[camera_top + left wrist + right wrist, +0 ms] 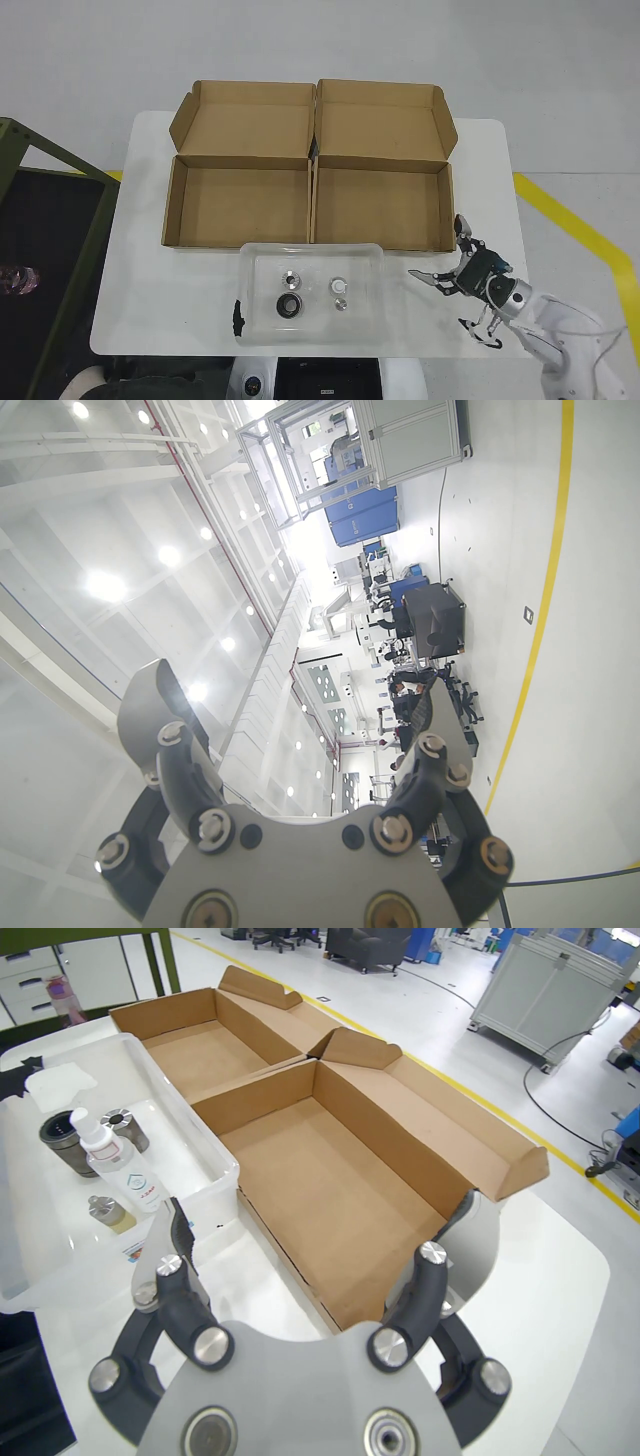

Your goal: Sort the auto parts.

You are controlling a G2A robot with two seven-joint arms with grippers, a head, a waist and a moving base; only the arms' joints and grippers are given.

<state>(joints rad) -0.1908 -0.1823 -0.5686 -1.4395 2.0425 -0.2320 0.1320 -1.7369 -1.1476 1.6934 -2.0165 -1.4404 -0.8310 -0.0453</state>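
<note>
Nearby, right pincer (437, 249) released beside clear tray (262, 266), left pincer (297, 677) released, boxes (240, 205) behind.

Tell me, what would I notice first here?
Two open cardboard boxes sit side by side on the white table, nothing inside them. In front, a clear tub holds a little spray bottle and small metal parts, and the right gripper hangs open beside it.
</note>
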